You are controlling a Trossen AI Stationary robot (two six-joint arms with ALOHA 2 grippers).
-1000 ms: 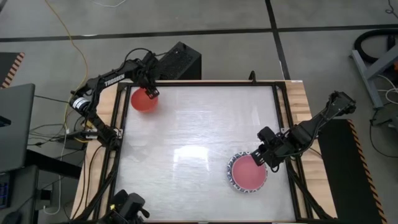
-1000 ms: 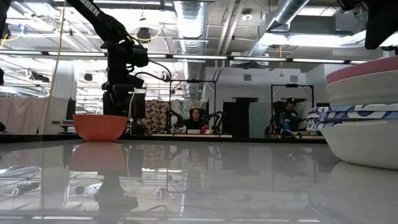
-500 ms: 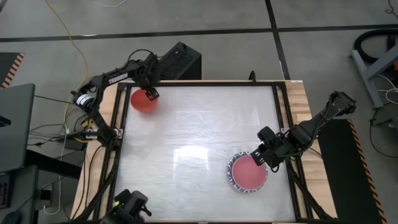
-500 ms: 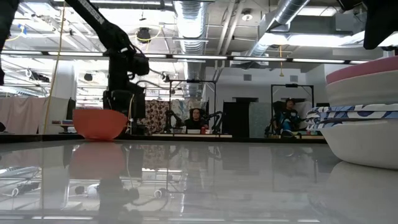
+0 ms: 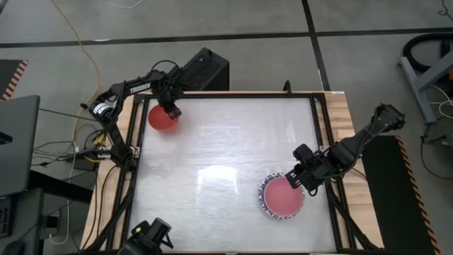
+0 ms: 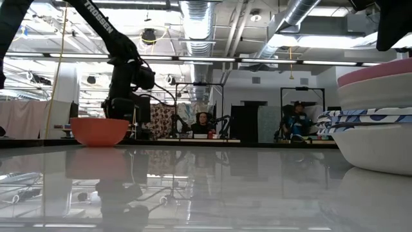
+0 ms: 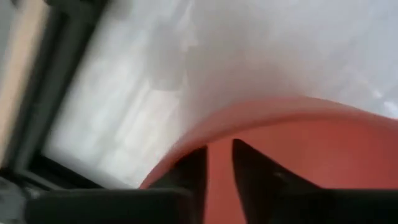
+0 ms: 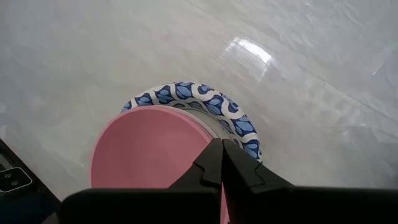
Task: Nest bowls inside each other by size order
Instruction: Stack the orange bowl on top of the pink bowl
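— Where are we? The red bowl [image 5: 162,118] sits at the desk's [image 5: 219,149] far left corner, well apart from the stack [image 5: 282,197] at the near right.

— We've got the left tool [image 5: 172,110] closing on its rim. The right tool [image 5: 294,178], pinched closed on nothing, hovers at the stack's pink top.

— So next we lift the red bowl, carry it across, and seat it inside the pink one.
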